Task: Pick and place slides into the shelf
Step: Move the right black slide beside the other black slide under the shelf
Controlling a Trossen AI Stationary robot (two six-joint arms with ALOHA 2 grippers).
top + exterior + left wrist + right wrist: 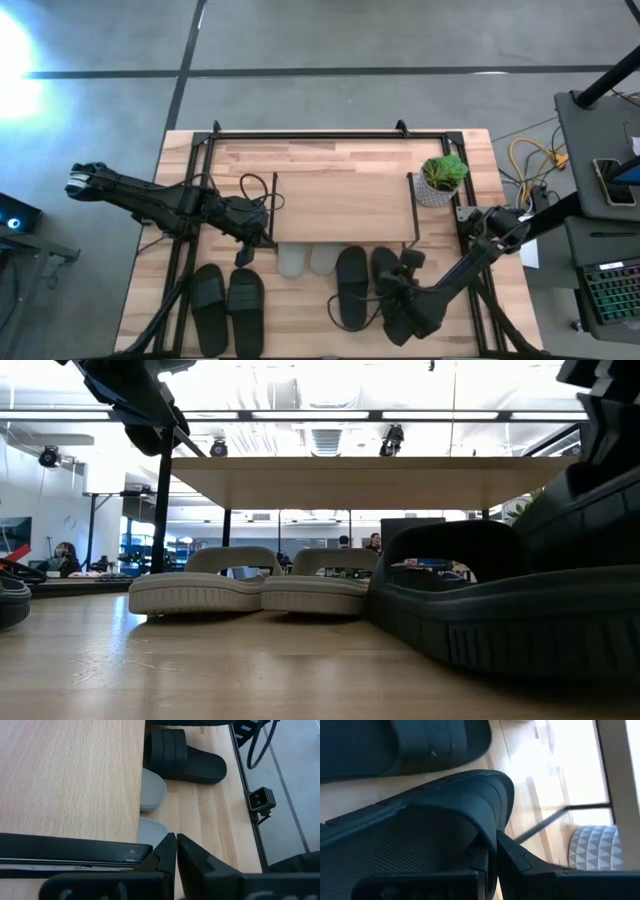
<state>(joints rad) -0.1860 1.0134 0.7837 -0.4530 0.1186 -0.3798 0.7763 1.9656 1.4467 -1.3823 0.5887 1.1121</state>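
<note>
The shelf (345,205) stands mid-table on thin black legs, its light-wood board on top. Two grey slides (306,261) lie side by side under its near edge, soles flat on the table (250,592). A black pair (228,298) lies flat near the table's near-left. Another black slide (350,287) lies flat right of the grey ones. My right gripper (402,288) is shut on the last black slide (386,268) beside it. My left gripper (245,252) hovers shut at the shelf's near-left corner, above the table (176,851). My right gripper pinches the black slide by its curved rim (489,827) at one end. One finger (520,861) lies on the outer side; the other lies inside the slide's opening. The fingers come from the table's near-right side, slanting down. The slide looks tilted; whether it is clear of the table cannot be told.
A small potted plant (440,178) in a patterned pot stands at the shelf's right end. The table's black frame rails (300,132) run along its edges. Bare wood (200,670) lies in front of the grey slides. Cables and equipment sit off the table's right.
</note>
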